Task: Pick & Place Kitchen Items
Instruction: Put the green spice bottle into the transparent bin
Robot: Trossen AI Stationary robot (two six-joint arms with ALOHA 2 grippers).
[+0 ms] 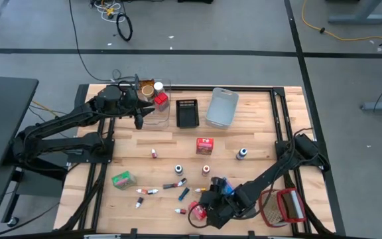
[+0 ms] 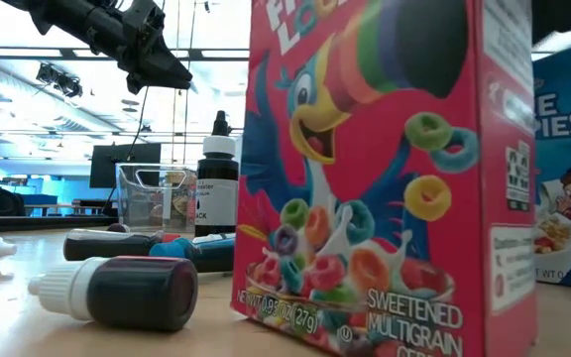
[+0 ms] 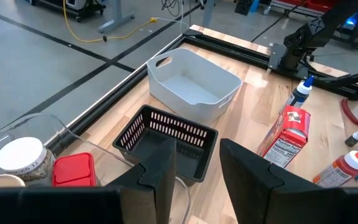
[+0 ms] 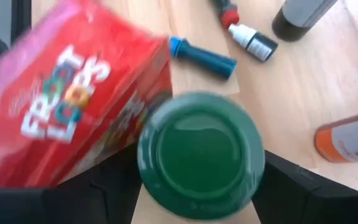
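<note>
Green lid (image 4: 201,152) of a small jar sits square between the right claw (image 1: 207,211) fingers, jaws wide around it; whether they grip it I cannot tell. Red cereal box (image 4: 73,102) lies just beside the jar, touching it. Left claw (image 3: 197,171), part open and empty, hovers by the clear bin (image 3: 166,140), well apart from the jar.

The red cereal box (image 2: 385,169) reads "SWEETENED MULTIGRAIN", wrist view "FROOT LOOPS".
</note>
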